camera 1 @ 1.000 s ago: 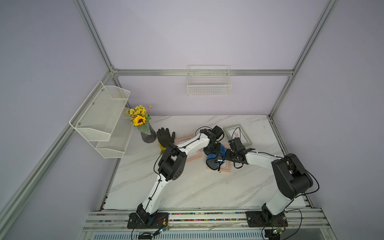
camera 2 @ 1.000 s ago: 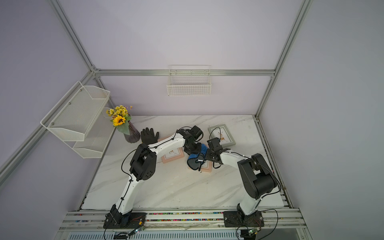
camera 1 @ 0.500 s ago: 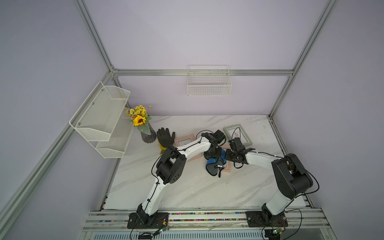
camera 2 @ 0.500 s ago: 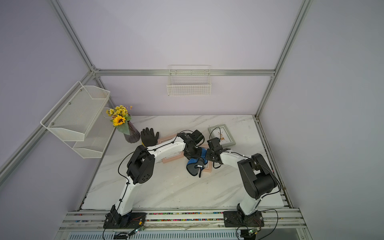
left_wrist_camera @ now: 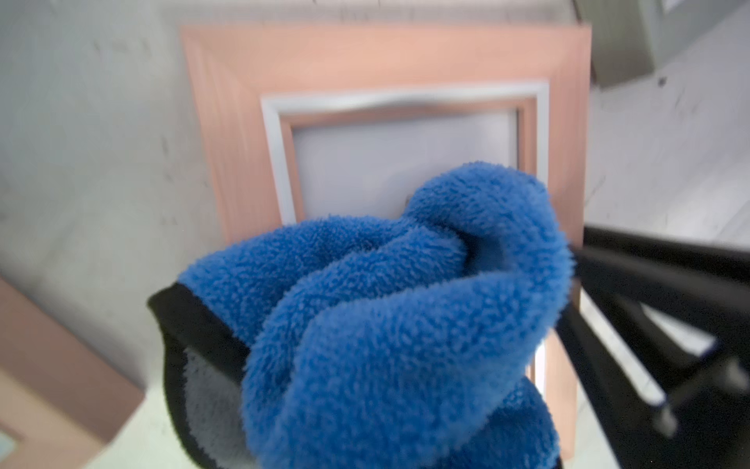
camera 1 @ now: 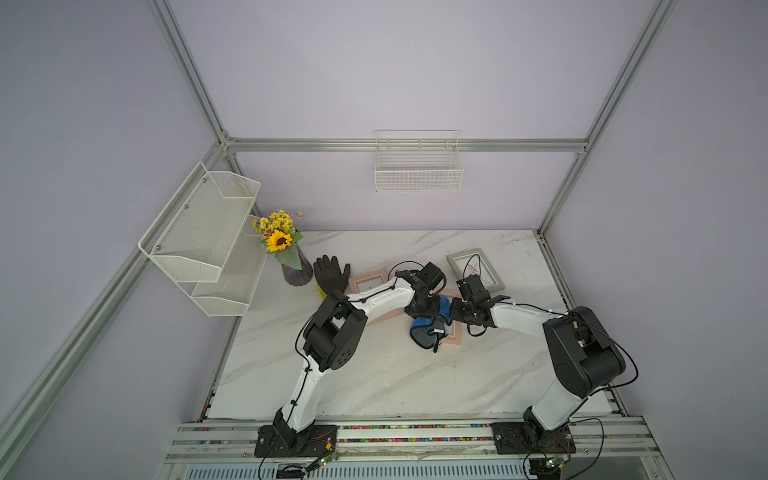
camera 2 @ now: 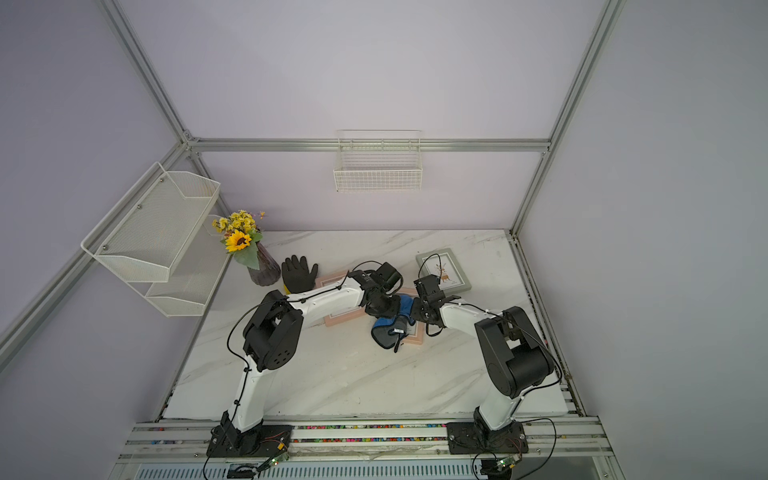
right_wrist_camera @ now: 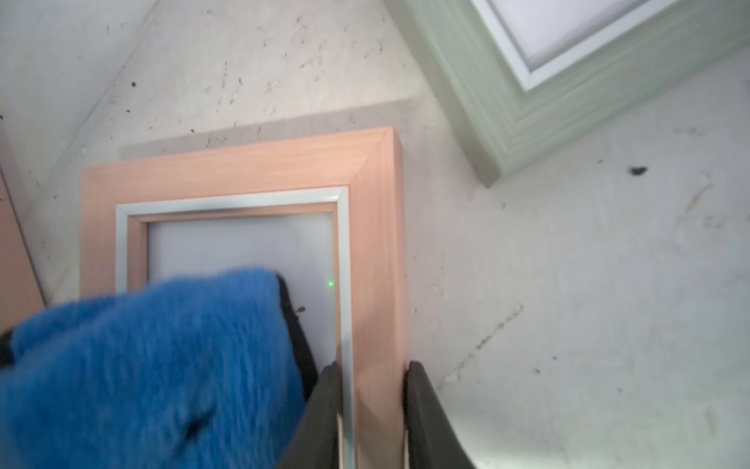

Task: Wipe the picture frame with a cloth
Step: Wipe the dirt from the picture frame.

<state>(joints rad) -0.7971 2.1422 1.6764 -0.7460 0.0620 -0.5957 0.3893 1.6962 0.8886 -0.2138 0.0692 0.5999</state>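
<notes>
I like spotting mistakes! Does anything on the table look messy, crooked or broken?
Nothing looks broken or spilled. The green picture frame lies crooked to the table's edge, and the marble tabletop beside the pink picture frame under the cloth has dark specks and scuffs, so it looks a bit grubby.

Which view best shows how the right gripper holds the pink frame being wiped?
The right wrist view: the right gripper clamps the pink frame's side rail, one finger on each side. Both top views show it small, its jaws hidden; the left wrist view shows only blurred black parts.
</notes>
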